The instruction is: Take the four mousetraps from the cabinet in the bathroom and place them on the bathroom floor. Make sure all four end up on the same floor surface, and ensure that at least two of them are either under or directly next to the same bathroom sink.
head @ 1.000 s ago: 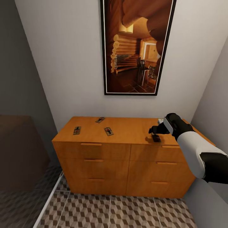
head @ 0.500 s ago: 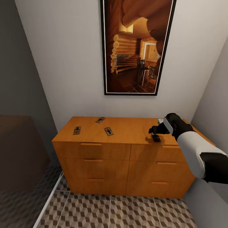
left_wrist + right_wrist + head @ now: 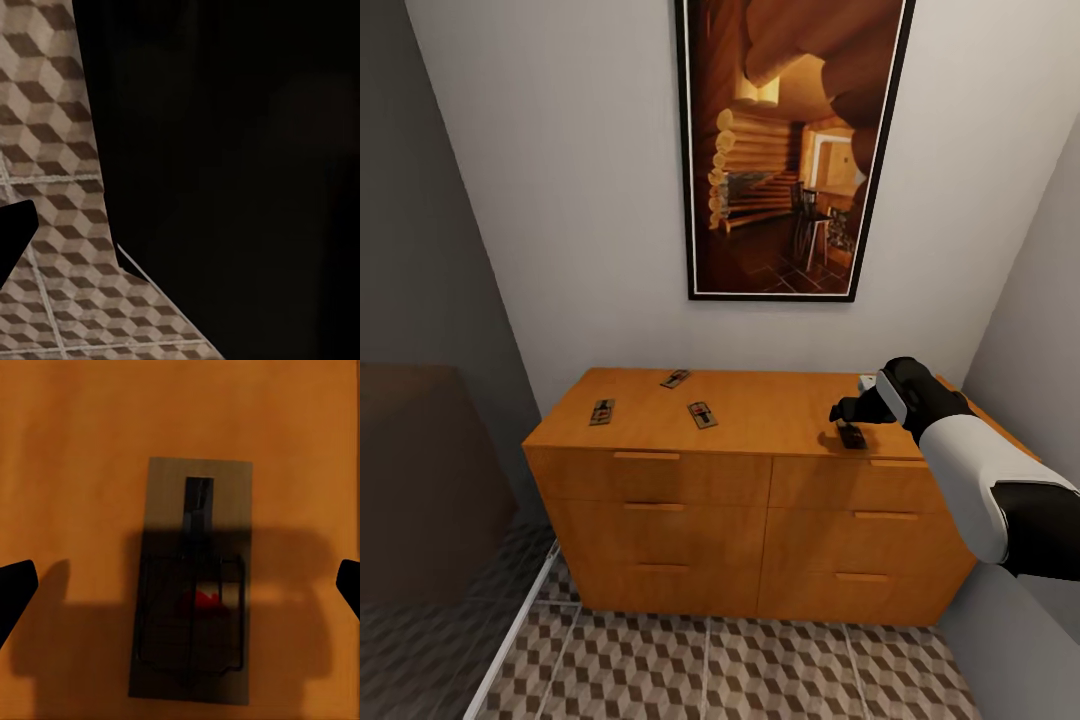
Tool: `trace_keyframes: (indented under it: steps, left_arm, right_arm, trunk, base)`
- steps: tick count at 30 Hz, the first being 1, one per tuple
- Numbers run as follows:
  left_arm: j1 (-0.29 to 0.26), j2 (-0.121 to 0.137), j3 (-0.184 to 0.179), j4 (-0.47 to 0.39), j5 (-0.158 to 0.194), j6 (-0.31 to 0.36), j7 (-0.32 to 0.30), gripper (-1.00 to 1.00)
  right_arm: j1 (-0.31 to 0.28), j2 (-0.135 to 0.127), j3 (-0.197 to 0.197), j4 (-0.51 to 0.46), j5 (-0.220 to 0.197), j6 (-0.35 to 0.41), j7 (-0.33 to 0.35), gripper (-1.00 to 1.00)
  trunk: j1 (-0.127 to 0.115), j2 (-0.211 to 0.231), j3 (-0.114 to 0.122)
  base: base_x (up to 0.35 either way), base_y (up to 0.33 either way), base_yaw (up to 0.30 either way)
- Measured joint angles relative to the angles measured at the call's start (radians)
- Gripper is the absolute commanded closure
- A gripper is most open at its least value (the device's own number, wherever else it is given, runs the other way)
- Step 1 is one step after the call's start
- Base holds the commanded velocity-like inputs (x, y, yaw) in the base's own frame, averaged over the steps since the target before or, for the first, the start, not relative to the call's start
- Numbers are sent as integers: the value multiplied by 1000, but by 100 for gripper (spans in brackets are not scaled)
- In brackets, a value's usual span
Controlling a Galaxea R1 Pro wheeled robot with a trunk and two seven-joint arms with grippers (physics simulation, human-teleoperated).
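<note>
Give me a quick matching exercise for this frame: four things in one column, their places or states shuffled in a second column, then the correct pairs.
Things:
1. right pincer
2. mousetrap under that pincer
3. framed picture
4. patterned floor

Places or states:
A. hangs on the wall above the cabinet
B. lies flat on the cabinet top, toward its right end
C. open, poised over a trap
D. runs below the drawer fronts

Pairs: 1-C, 2-B, 3-A, 4-D

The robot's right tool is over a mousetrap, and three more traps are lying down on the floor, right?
Not the floor. In the head view the three other traps lie on the cabinet top. The right tool is open over the fourth trap.
</note>
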Motion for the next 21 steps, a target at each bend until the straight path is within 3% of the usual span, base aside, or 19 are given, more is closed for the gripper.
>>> trace_keyframes:
  steps: [21]
  left_arm:
    - [0,-2,0,4,0,0,0,-100]
  right_arm:
    - [0,-1,0,0,0,0,0,-100]
  trunk:
    - [0,0,0]
  base:
    - [0,-2,0]
